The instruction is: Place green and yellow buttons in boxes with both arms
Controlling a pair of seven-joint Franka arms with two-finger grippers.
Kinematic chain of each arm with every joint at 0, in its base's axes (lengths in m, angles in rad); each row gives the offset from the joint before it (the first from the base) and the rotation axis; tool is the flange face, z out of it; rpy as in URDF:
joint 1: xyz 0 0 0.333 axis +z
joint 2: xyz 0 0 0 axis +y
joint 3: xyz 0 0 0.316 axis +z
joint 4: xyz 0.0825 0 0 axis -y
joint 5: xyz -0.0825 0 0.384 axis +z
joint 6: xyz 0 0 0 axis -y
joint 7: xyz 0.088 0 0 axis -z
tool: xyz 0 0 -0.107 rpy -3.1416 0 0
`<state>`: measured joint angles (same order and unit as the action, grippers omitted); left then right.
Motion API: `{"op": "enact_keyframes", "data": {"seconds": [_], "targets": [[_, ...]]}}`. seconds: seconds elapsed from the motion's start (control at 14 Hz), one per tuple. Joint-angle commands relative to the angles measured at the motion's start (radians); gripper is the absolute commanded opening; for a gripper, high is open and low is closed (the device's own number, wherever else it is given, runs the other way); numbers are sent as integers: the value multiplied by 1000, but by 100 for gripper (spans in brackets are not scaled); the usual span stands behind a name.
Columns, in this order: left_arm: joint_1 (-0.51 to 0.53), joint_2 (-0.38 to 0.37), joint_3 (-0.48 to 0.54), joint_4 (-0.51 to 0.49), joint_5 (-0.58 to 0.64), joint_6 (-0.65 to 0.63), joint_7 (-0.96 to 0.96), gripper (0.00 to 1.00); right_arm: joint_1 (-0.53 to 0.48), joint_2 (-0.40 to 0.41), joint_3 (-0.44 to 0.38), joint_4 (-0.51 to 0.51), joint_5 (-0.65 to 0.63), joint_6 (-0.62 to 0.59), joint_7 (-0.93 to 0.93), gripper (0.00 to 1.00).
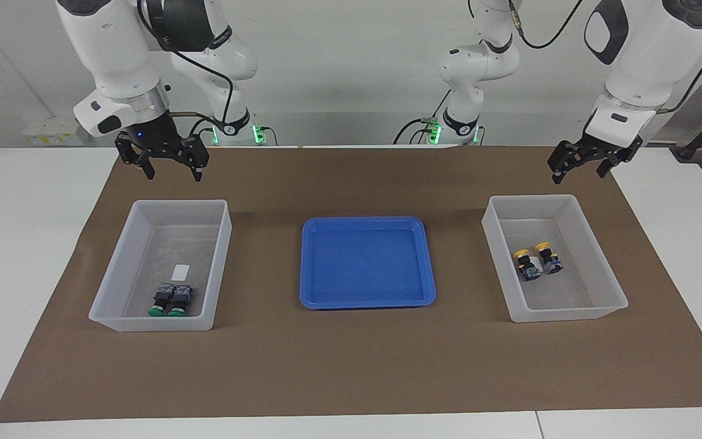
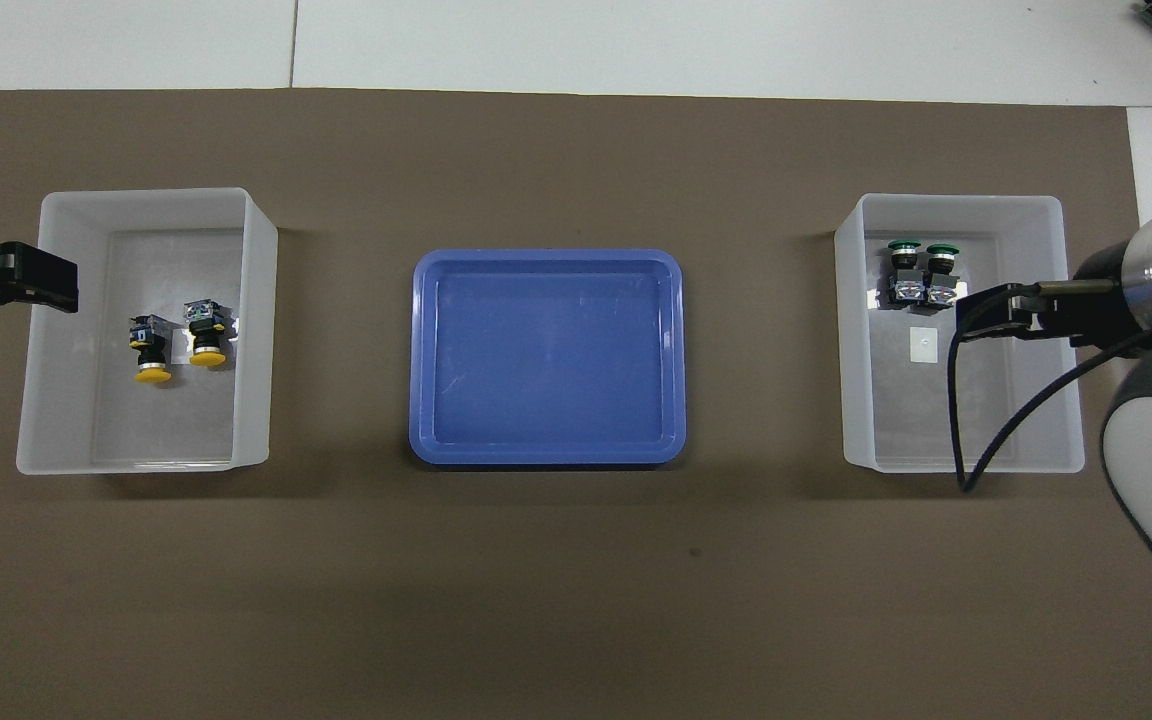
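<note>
**Hovering With All Four Buttons Boxed**

Hanging above the brown mat at the upper left of the facing view, my right claw has its fingers spread wide and holds nothing. My left claw hangs at the upper right of that view, also spread apart and empty. Each sits up in the air above a box, touching neither.

The two green buttons lie side by side, touching, in the box at the left of the facing view. They rest low in that frame, caps pointing toward its bottom edge, just below the small white label. In the overhead view the same pair shows at the upper right, in the top part of that box.

The two yellow buttons lie together in the other box, at the right of the facing view, around the middle of its floor. In the overhead view they appear at the left, close beside each other.

The blue tray in the centre of both frames holds nothing, and I see no button loose on the mat.

I judge the task finished as far as these views show: each colour has its own box, and both my claws are free. All that seems left is to pull my arms back to rest.
</note>
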<state>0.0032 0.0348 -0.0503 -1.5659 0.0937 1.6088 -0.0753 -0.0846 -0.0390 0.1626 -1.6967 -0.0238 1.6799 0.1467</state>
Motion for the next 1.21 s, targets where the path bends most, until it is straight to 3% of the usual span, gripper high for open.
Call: {"op": "enact_keyframes", "data": {"seconds": [0.0, 0.14, 0.57, 1.14], "targets": [[-14, -55, 21, -80, -9, 32, 32, 100, -18, -12, 6, -8, 22, -8, -18, 100], [-15, -85, 21, -149, -14, 74, 49, 100, -18, -12, 5, -6, 21, -9, -18, 100], [-15, -84, 20, -102, -31, 43, 48, 100, -17, -13, 6, -8, 18, -9, 39, 100], [-20, -93, 23, -112, -31, 59, 51, 100, -11, -13, 6, -9, 5, -8, 37, 100]]}}
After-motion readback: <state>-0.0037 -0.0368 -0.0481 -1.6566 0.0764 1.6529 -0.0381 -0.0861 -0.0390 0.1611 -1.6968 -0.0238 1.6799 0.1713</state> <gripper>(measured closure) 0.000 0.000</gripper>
